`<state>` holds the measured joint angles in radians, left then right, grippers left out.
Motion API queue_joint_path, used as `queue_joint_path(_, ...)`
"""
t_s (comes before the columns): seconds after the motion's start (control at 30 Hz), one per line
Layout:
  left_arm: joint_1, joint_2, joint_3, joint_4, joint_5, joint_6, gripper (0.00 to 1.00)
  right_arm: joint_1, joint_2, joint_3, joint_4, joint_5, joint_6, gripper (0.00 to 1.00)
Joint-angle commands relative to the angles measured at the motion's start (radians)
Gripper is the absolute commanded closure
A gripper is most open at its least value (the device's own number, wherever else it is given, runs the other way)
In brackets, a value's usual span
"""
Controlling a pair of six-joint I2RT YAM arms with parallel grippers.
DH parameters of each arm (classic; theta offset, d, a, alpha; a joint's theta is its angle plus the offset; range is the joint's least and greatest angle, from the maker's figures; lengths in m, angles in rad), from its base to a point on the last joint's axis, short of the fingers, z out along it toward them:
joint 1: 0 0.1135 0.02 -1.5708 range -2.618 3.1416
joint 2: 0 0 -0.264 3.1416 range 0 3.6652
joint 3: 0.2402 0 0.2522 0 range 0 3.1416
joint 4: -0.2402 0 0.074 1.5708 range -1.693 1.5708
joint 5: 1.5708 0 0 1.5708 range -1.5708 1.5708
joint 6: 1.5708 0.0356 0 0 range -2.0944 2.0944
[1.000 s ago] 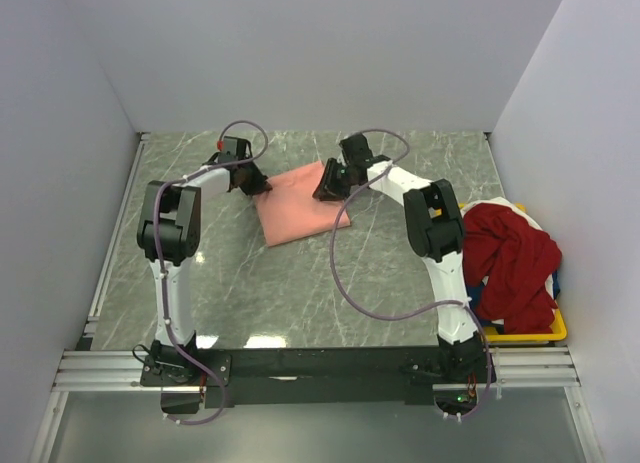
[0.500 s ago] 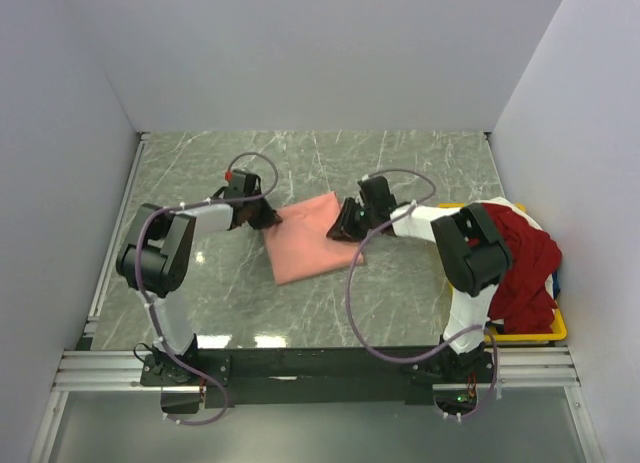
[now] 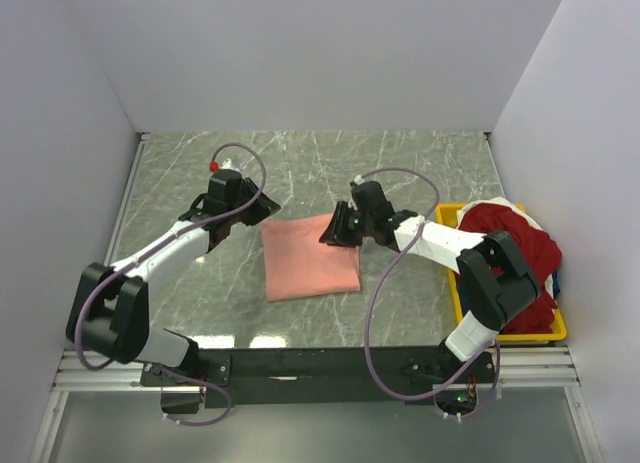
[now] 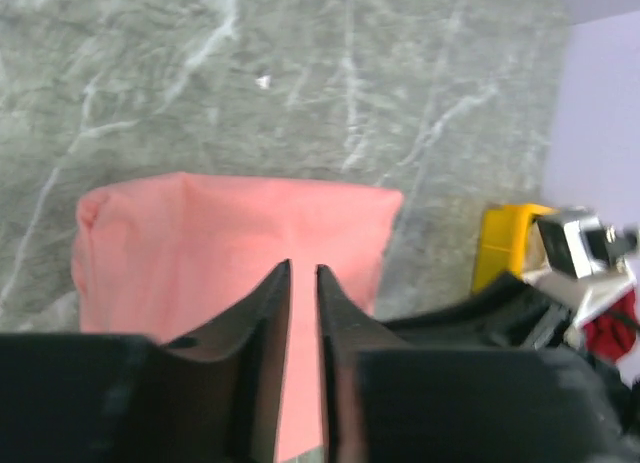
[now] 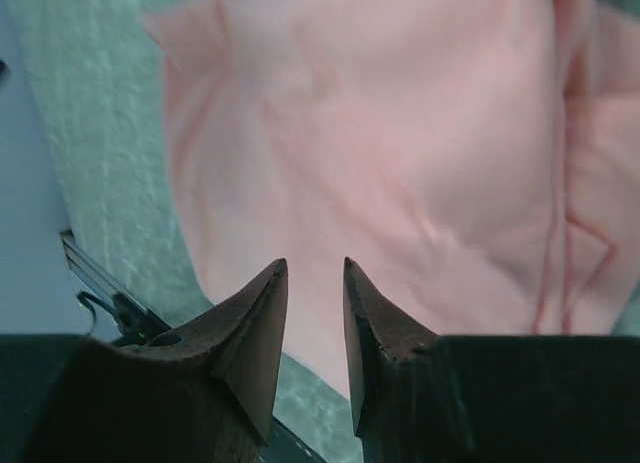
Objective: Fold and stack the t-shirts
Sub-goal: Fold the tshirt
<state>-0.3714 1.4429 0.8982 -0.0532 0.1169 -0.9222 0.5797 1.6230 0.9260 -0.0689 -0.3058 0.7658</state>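
**Both grippers empty at far edge of pink shirt**

Deep red cloth t-shirt (image 3: pixel 515 248) heaped in yellow plastic bin (image 3: pixel 520 334), right side. Folded salmon-pink cloth t-shirt (image 3: pixel 310 258) lies flat mid-table on grey-green marbled tabletop (image 3: pixel 420 163). Right gripper (image 5: pixel 315 265) over its far right corner: narrow gap, nothing pinched. Left gripper (image 4: pixel 303 268) just off far left corner: fingers nearly together, empty.

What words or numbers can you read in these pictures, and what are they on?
None: no words, numbers or signs can be read in any view.
The plain salmon-pink cloth t-shirt is blank.
So are the deep red cloth t-shirt, the yellow plastic bin and the grey marble table.
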Motion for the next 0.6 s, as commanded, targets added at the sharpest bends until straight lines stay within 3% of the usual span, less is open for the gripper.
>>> queue_joint_path(0.0, -0.012, -0.059, -0.088, 0.024, 0.023, -0.001, 0.82, -0.007, 0.04, 0.108, -0.006, 0.022, -0.02, 0.64)
queue_joint_path(0.3, -0.014, 0.068, -0.117, 0.081, 0.023, 0.0, 0.99, -0.076, 0.286, 0.313, -0.037, -0.022, -0.036, 0.64)
queue_joint_path(0.57, -0.014, 0.172, -0.183, 0.134, 0.001, -0.029, 0.99, -0.172, 0.429, 0.402, -0.084, -0.094, -0.078, 0.65)
